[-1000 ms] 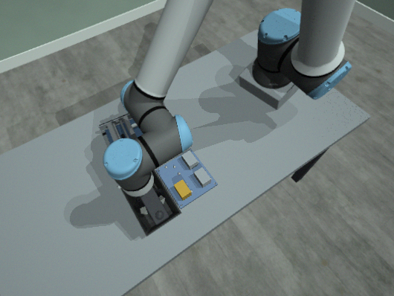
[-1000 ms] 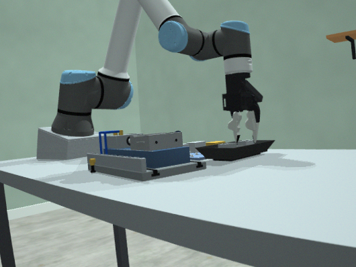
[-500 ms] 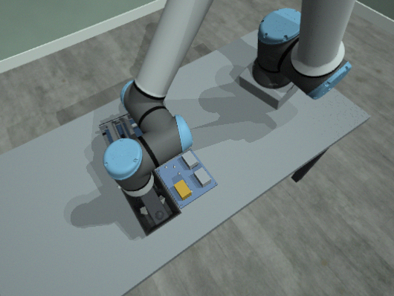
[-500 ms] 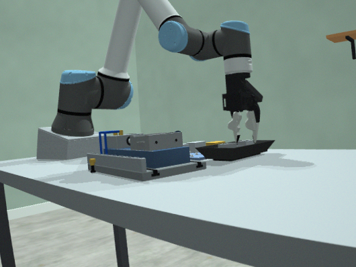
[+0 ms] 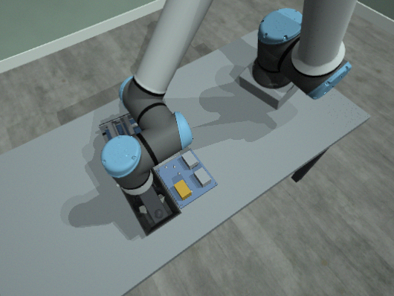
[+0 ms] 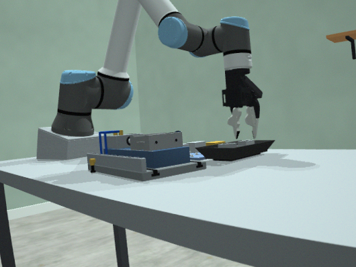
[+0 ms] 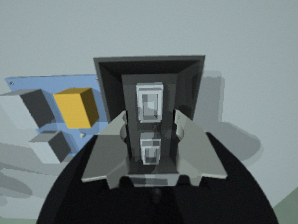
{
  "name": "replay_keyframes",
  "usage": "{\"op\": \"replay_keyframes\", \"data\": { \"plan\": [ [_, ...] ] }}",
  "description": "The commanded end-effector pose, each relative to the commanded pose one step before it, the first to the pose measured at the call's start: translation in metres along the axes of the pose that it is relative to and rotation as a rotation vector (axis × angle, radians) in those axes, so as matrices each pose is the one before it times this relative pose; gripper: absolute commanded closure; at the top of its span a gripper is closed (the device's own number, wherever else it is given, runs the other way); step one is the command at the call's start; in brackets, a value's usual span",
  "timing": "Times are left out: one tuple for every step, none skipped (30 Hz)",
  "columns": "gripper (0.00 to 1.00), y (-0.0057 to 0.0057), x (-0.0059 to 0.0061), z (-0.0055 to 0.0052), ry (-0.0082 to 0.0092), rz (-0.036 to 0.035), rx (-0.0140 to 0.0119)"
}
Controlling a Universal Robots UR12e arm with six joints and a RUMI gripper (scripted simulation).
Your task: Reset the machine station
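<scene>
My gripper (image 6: 246,135) (image 7: 150,110) is open and empty. It hangs a little above the black outfeed tray (image 6: 235,153) (image 7: 111,85) (image 5: 166,219). Two finished parts lie flat in the tray, pocket up: one (image 7: 150,102) at the far end, one (image 7: 150,150) at the near end, below my fingers. On the blue infeed plate (image 5: 167,174) (image 7: 50,82) lie two gray blanks (image 5: 190,159) (image 5: 202,176) and one yellow brass blank (image 5: 183,189) (image 7: 75,107). The vise (image 6: 151,152) (image 5: 117,128) stands beyond the plate; the arm hides most of it from above, so I cannot tell what it holds.
The robot base stands on a gray pedestal (image 5: 267,94) (image 6: 57,145) at the far end of the table. Blue hoses (image 6: 105,139) rise at the vise's far end. An orange shelf (image 6: 342,35) hangs on the wall at the right.
</scene>
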State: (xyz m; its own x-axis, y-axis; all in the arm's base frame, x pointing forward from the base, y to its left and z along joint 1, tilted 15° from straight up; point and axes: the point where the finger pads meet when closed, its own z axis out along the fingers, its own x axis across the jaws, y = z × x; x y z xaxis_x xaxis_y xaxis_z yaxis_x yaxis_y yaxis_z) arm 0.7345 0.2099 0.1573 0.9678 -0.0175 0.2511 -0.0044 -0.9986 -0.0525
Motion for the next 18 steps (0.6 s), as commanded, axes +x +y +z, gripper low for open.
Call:
{"op": "replay_keyframes", "data": {
  "plan": [
    [0.6,-0.00011,0.00071,-0.01457,0.00159,-0.00013,0.00016],
    [0.6,0.0,0.0,-0.0045,0.0,0.0,0.0],
    [0.6,0.0,0.0,-0.0048,0.0,0.0,0.0],
    [0.6,0.0,0.0,-0.00507,0.0,0.0,0.0],
    [0.6,0.0,0.0,-0.00531,0.0,0.0,0.0],
    [0.6,0.0,0.0,-0.00552,0.0,0.0,0.0],
    [0.6,0.0,0.0,-0.00569,0.0,0.0,0.0],
    [0.6,0.0,0.0,-0.00582,0.0,0.0,0.0],
    [0.6,0.0,0.0,0.0,0.0,0.0,0.0],
    [0.6,0.0,0.0,0.0,0.0,0.0,0.0],
    [0.6,0.0,0.0,-0.00591,0.0,0.0,0.0],
    [0.6,0.0,0.0,-0.00596,0.0,0.0,0.0],
    [0.6,0.0,0.0,-0.00596,0.0,0.0,0.0],
    [0.6,0.0,0.0,-0.00592,0.0,0.0,0.0],
    [0.6,0.0,0.0,-0.00582,0.0,0.0,0.0],
    [0.6,0.0,0.0,-0.00569,0.0,0.0,0.0],
    [0.6,0.0,0.0,-0.0055,0.0,0.0,0.0],
    [0.6,0.0,0.0,-0.00523,0.0,0.0,0.0]
  ]
}}
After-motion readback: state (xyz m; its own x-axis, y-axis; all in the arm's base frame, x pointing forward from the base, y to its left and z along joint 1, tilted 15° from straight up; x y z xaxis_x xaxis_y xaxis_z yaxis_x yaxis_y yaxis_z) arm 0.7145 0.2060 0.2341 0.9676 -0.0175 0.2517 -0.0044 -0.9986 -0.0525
